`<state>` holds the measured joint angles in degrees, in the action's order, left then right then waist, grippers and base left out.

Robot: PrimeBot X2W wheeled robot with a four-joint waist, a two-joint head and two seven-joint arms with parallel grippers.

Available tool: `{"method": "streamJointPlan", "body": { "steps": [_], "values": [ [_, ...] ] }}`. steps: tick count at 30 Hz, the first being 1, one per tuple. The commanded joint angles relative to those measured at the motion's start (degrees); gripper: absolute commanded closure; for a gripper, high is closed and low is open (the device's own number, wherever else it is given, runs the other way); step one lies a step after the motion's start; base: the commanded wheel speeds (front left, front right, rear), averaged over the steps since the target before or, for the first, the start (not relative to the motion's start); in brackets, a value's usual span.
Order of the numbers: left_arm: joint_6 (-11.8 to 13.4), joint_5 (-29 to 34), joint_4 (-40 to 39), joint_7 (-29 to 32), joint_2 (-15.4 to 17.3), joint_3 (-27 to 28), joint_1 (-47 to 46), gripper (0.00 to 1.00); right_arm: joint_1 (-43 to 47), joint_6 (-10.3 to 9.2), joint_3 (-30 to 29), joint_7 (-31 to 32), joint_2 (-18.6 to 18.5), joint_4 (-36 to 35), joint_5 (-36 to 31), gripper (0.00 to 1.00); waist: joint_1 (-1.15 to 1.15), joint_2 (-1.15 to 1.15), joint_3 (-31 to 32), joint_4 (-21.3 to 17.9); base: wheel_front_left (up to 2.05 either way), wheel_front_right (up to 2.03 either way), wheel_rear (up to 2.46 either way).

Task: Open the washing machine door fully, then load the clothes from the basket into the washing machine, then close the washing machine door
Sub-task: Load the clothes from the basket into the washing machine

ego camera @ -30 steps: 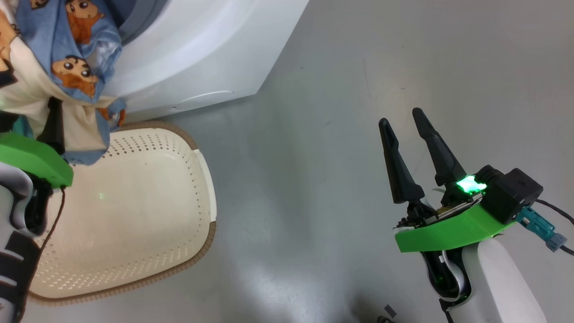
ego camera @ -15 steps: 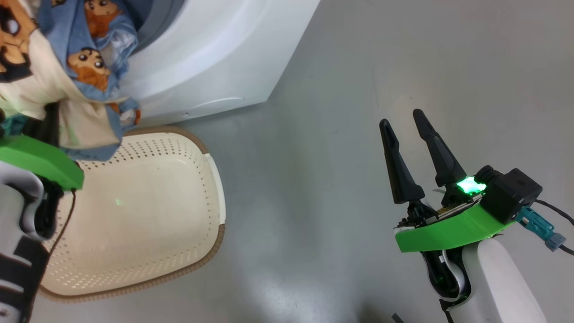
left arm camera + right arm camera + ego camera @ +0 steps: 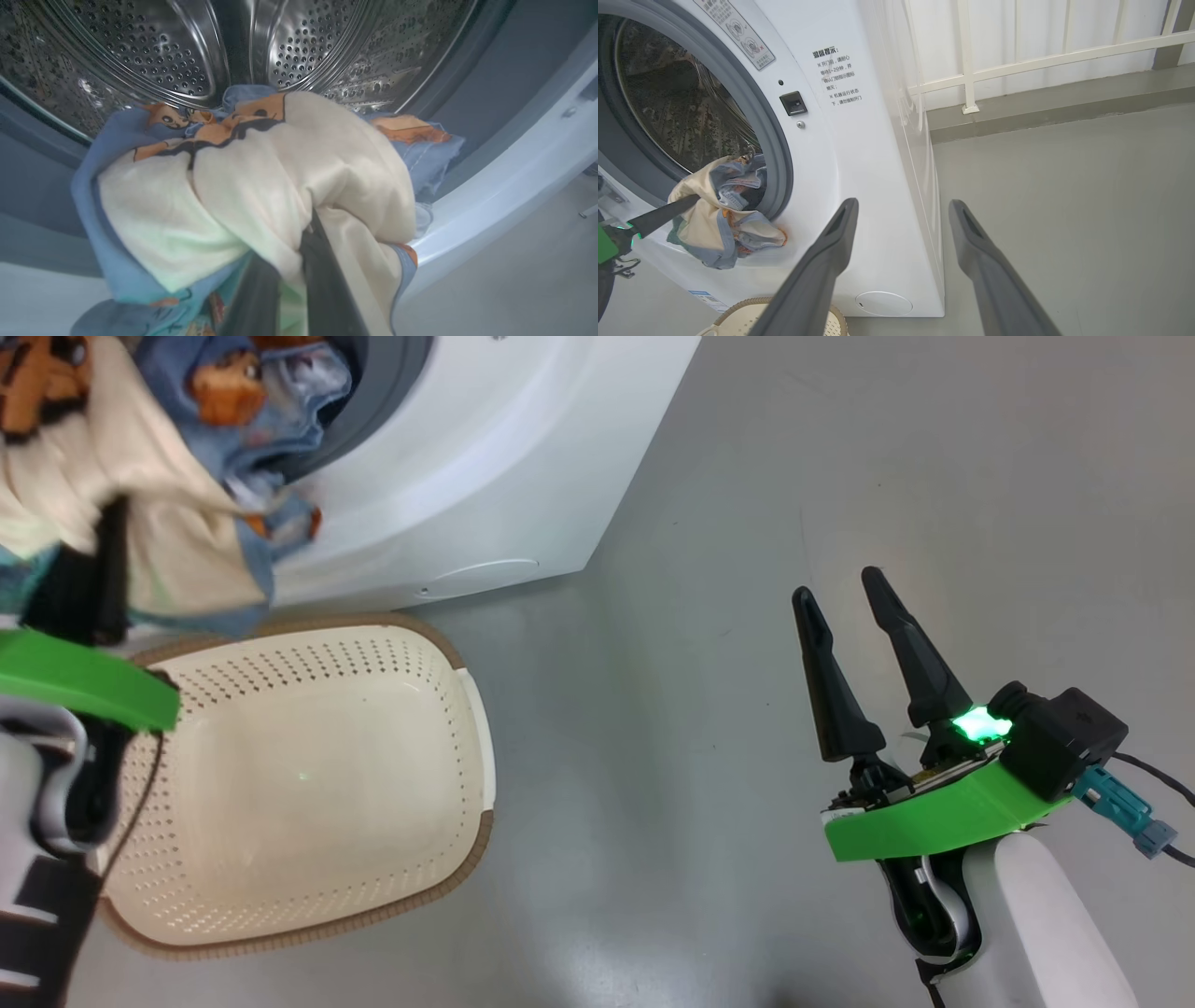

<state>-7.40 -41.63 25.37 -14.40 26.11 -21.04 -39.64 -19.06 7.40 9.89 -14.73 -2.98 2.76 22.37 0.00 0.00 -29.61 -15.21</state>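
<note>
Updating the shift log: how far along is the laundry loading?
Done: the basket looks empty and the washing machine stands open to its drum. In hand: the left gripper is shut on the clothes at the drum mouth, a fold hanging outside. Left: release inside, close the door. The right gripper is open.

One washer (image 3: 878, 186), one basket (image 3: 439, 709) and one clothes bundle (image 3: 261, 186) are counted; its garments cannot be told apart. A left gripper (image 3: 294, 252) and a right gripper (image 3: 837, 585) are seen, each two-fingered.
</note>
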Motion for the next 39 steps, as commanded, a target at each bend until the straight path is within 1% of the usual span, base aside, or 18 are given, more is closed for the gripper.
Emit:
{"method": "streamJointPlan", "body": {
  "steps": [1, 5, 10, 15, 19, 25, 29, 34, 35, 36, 39],
  "values": [
    [-0.1, 1.0, -3.1, -0.6, 2.2, 3.3, 0.3, 1.00, 1.0, 0.09, 1.0, -0.3, 0.1, -1.2, 0.5, 0.00, 0.00, 0.00, 0.1, 0.0, 0.00, 0.00, 0.00],
    [0.1, 1.8, -5.4, -0.6, 2.0, 4.6, -1.0, 1.00, 1.2, 0.09, 1.3, -0.3, 0.1, -1.2, 0.5, 0.00, 0.00, 0.00, -0.1, -0.4, 0.00, 0.00, 0.00],
    [0.6, 3.1, -4.2, 1.6, 2.5, 4.0, -7.3, 1.00, 0.8, 0.09, 2.1, -0.3, 0.1, -1.5, 0.8, 0.00, 0.00, 0.00, -1.7, -1.8, 0.00, 0.00, 0.00],
    [0.7, 4.9, 0.8, 4.0, 2.9, 2.9, -15.5, 1.00, 0.9, 0.09, 2.6, -0.3, 0.1, -2.2, 1.3, 0.00, 0.00, 0.00, -3.9, -3.7, 0.00, 0.00, 0.00],
    [0.5, 6.7, 6.2, 4.4, 3.7, 1.7, -21.9, 1.00, 0.8, 0.09, 3.0, -0.3, 0.1, -2.7, 2.1, 0.00, 0.00, 0.00, -5.7, -5.8, 0.00, 0.00, 0.00],
    [0.4, 9.9, 13.2, 2.1, 5.4, 1.0, -30.8, 1.00, 1.1, 0.09, 3.6, -0.3, 0.1, -3.6, 3.6, 0.00, 0.00, 0.00, -8.3, -9.0, 0.00, 0.00, 0.00],
    [0.4, 11.6, 16.1, 1.0, 6.2, 0.6, -34.4, 1.00, 1.2, 0.09, 3.8, -0.3, 0.1, -4.0, 4.2, 0.00, 0.00, 0.00, -9.2, -10.1, 0.00, 0.00, 0.00],
    [1.5, 13.6, 20.0, -0.1, 6.5, 0.7, -38.6, 1.00, 1.6, 0.09, 4.1, -0.3, 0.1, -4.4, 4.6, 0.00, 0.00, 0.00, -9.8, -11.0, 0.00, 0.00, 0.00],
    [1.8, 13.8, 21.2, -0.1, 6.3, 0.7, -39.1, 0.64, 1.7, 0.09, 4.1, -0.3, 0.1, -4.4, 4.6, 0.00, 0.00, 0.00, -9.8, -11.0, 0.00, 0.00, 0.00],
    [2.0, 13.9, 22.8, 0.4, 6.1, 0.5, -39.5, 0.00, 1.7, 0.09, 4.0, -0.3, 0.1, -4.4, 4.6, 0.00, 0.00, 0.00, -9.8, -10.9, 0.00, 0.00, 0.00],
    [2.0, 13.8, 26.4, 1.9, 5.0, -0.2, -40.4, 0.00, 1.5, 0.09, 4.1, -0.3, 0.1, -4.1, 4.6, 0.00, 0.00, 0.00, -9.6, -10.5, 0.00, 0.00, 0.00]
  ]
}}
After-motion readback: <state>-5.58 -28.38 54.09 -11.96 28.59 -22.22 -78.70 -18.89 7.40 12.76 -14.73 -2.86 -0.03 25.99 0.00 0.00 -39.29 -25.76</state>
